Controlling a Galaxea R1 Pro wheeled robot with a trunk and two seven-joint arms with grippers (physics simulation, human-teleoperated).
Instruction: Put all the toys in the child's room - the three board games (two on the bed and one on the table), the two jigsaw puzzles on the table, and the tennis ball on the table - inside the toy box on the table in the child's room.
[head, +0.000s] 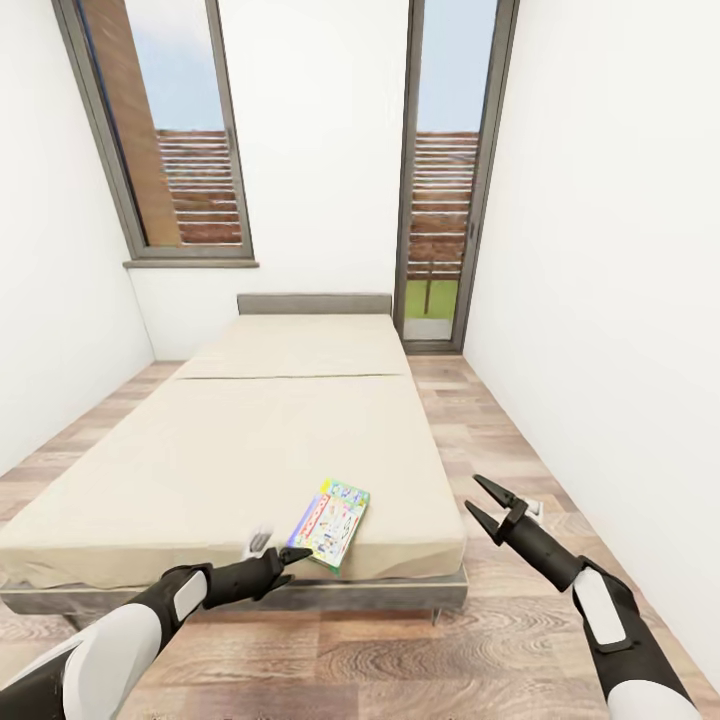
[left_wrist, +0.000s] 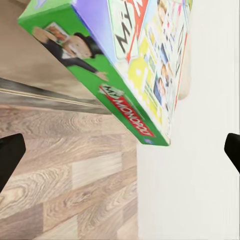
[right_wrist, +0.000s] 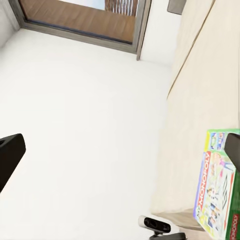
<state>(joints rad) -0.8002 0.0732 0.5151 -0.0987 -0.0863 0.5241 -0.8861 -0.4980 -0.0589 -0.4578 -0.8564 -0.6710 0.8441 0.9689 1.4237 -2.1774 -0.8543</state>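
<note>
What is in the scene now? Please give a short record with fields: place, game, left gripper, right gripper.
place: narrow room with white walls, wood-plank floor, a bed with a beige cover
game: one board game, a Monopoly box with a green edge, flat on the bed near its foot edge
left gripper: left gripper open, at the box's near edge, not gripping it
right gripper: right gripper open, fingers spread, over the floor beside the bed, holding nothing

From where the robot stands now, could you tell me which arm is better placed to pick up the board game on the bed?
Left. Its tool sits open right beside the board game at the bed's near edge; the right tool hangs over the floor.
</note>
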